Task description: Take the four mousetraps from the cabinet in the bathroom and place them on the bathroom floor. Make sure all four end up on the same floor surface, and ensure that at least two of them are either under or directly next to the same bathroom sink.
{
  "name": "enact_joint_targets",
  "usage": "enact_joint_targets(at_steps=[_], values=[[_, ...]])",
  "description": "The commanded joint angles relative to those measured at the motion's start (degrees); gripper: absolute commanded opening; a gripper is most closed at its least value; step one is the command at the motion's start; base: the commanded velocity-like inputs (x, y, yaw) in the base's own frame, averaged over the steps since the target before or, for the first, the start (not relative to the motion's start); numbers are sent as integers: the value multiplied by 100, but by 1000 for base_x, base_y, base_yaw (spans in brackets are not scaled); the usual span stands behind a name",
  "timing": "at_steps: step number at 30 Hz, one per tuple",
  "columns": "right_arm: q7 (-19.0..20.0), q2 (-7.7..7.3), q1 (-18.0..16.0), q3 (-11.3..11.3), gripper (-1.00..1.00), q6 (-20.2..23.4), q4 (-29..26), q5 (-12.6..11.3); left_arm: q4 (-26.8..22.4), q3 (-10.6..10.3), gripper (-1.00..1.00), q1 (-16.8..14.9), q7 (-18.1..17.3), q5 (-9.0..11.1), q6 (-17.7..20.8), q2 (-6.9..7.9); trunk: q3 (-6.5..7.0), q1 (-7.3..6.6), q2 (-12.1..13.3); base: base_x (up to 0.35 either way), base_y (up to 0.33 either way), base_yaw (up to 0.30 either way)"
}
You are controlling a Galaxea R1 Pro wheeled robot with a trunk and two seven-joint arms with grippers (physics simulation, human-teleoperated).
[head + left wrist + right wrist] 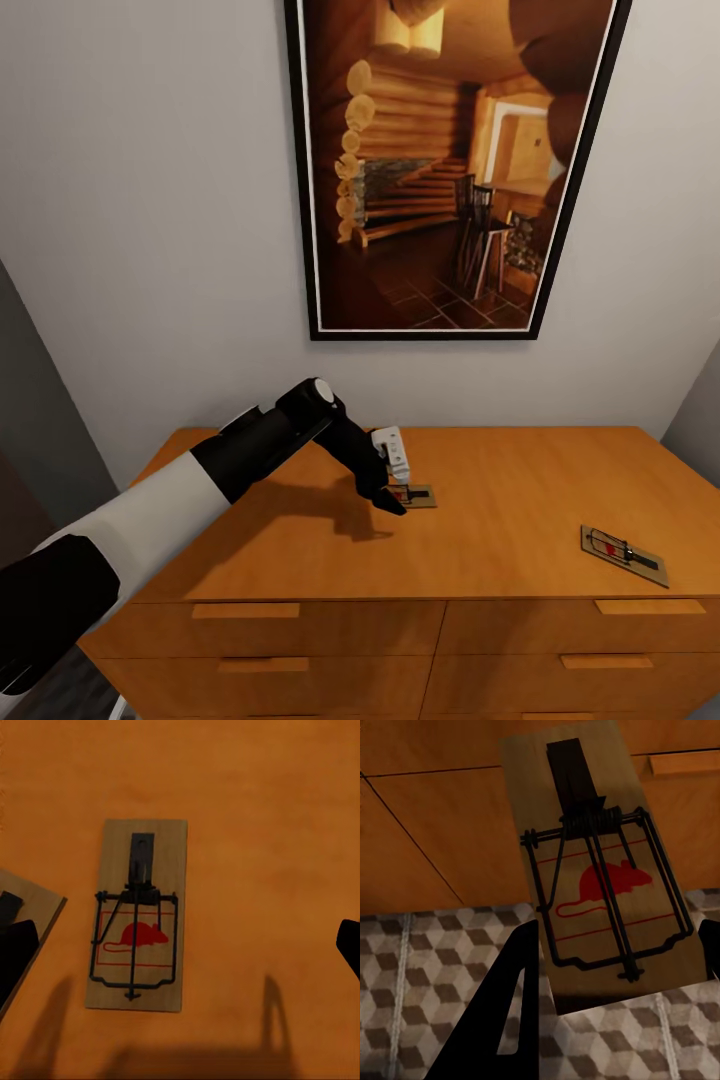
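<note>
Above the cabinet (420,520) worktop, the left pincer (398,490) hangs wide over a mousetrap (136,916), ready to grasp; the right pincer (615,967) holds another mousetrap (596,870).

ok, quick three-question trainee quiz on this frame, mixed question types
1. True or false: the left gripper is shut on the flat brown wooden mousetrap below it.
2. What sits between the fingers of the right gripper? A) nothing B) another wooden mousetrap C) a drawer handle
3. In the head view, how many mousetraps lie on the flat top of the orange-brown wooden cabinet?

Key: 1 false, it hovers open. 2 B. 3 two.
</note>
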Motion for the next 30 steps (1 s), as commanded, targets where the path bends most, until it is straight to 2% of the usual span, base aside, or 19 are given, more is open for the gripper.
enact_joint_targets(at_steps=[1, 30], values=[[40, 0, -3, 36, -100, -14, 1, -73, -8, -2, 100, -5, -30, -31, 42, 4, -6, 0, -3, 0, 0, 0], [40, 1, -4, 33, -100, -17, 4, -73, 275, -10, 100, -3, 0, -39, 27, -27, -6, 0, -3, 0, 0, 0]])
